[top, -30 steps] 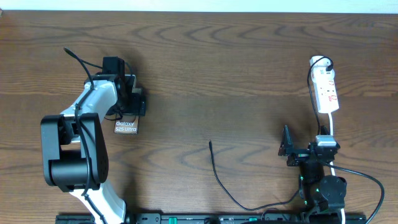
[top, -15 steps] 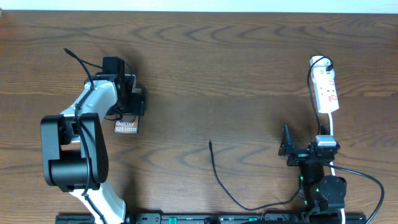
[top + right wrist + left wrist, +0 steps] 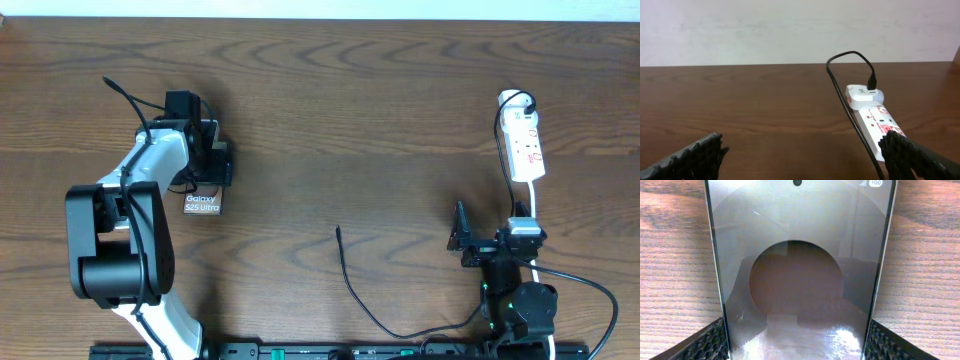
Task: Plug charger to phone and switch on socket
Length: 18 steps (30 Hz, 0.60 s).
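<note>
The phone [image 3: 202,203] lies flat at the left, "Galaxy" lettering up. It fills the left wrist view [image 3: 797,255]. My left gripper [image 3: 208,165] sits over its far end, with a finger against each long edge [image 3: 797,342], closing on it. The charger, a thin black cable, lies loose at centre front with its plug tip [image 3: 338,231] free on the wood. Its other end enters a white adapter [image 3: 863,95] on the socket. The socket [image 3: 524,148] is a white power strip at the far right, also in the right wrist view [image 3: 875,120]. My right gripper [image 3: 490,242] is open and empty, short of it.
The black cable [image 3: 372,312] curves along the front edge toward the right arm's base [image 3: 520,305]. A white cord [image 3: 533,205] runs from the strip back past the right arm. The left arm's body [image 3: 120,240] stands at the front left.
</note>
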Available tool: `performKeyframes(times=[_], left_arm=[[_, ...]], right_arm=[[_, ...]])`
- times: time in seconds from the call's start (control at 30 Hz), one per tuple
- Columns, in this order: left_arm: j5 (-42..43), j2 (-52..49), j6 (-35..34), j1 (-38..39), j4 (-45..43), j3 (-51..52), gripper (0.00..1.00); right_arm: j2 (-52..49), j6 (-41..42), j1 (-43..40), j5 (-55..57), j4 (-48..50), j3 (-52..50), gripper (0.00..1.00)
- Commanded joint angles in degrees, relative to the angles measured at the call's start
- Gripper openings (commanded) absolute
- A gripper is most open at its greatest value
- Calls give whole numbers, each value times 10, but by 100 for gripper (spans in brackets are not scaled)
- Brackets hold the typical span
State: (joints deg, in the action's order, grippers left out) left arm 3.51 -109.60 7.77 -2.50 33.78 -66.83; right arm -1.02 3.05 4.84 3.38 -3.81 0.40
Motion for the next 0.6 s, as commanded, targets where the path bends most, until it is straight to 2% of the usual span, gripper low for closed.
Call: performKeyframes(times=[0.0, 0.57], left_arm=[[-13, -16, 8, 1, 2, 20, 79], [-13, -16, 8, 1, 2, 20, 75]], right_arm=[[1, 7, -3, -1, -2, -1, 99], [1, 7, -3, -1, -2, -1, 99]])
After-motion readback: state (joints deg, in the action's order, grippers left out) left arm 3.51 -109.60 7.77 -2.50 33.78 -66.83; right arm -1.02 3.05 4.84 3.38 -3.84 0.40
